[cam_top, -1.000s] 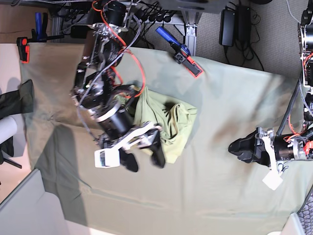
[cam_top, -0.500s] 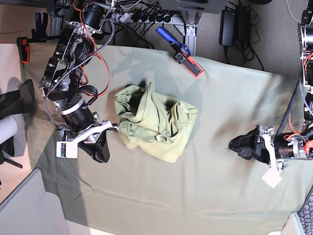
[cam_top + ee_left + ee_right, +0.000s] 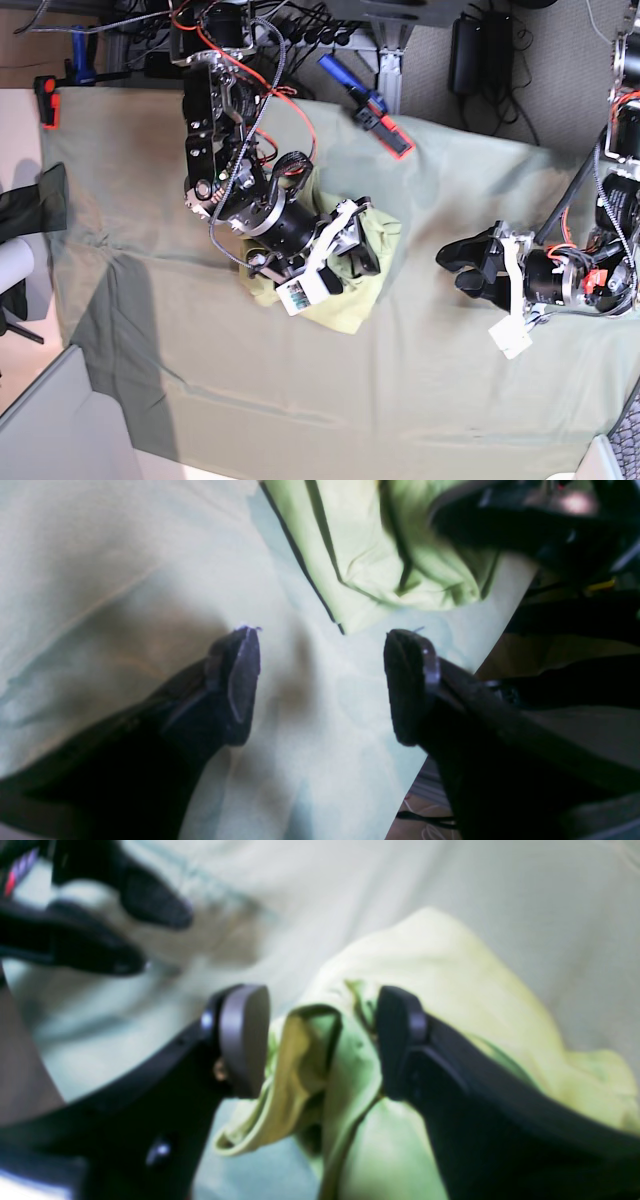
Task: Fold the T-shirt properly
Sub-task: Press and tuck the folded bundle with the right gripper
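The right tool (image 3: 324, 1042) is closing around the bunched T-shirt (image 3: 400, 1150), likely starting a fold. The left tool (image 3: 322, 687) is gaping empty. Gripping cleanly is coming next.

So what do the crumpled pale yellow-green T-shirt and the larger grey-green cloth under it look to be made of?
The T-shirt: thin matte knit, probably cotton, judging by its soft, rounded folds. The grey-green cloth: matte woven-looking fabric, fibre unclear; it shows broad shallow creases.
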Controlling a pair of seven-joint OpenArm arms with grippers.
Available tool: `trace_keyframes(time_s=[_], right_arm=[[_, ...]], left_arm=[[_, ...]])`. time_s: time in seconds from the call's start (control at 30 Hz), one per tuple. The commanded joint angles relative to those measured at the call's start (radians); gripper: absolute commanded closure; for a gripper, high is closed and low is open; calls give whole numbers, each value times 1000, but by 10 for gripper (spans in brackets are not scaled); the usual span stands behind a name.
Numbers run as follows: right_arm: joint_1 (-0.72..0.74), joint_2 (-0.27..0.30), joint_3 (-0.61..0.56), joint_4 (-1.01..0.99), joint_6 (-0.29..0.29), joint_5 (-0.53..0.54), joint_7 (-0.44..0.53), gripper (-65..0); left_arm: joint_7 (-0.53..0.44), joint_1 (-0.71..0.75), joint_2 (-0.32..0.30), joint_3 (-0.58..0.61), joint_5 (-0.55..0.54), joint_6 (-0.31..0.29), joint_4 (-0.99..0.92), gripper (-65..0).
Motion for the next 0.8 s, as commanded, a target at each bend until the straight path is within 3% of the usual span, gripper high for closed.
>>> trace_keyframes(time_s=[0.0, 0.1, 0.23, 0.27, 0.53, 0.77], right_arm=[[16, 3, -8, 16, 19, -15, 32, -339], [16, 3, -18, 14, 18, -77, 51, -283], [16, 3, -18, 12, 15, -92, 96, -32], [16, 3, -18, 12, 15, -92, 106, 0], [23, 3, -9, 12, 15, -122, 155, 0], [63, 3, 79, 12, 14, -93, 155, 0]], left_arm=[[-18, -21, -9, -6, -21, -12, 17, -416], [-18, -21, -9, -6, -21, -12, 17, -416], [-18, -21, -9, -6, -21, -12, 17, -416], [-18, -21, -9, -6, -21, -12, 17, -416], [-18, -21, -9, -6, -21, -12, 17, -416], [-18, -18, -9, -6, -20, -12, 17, -416]])
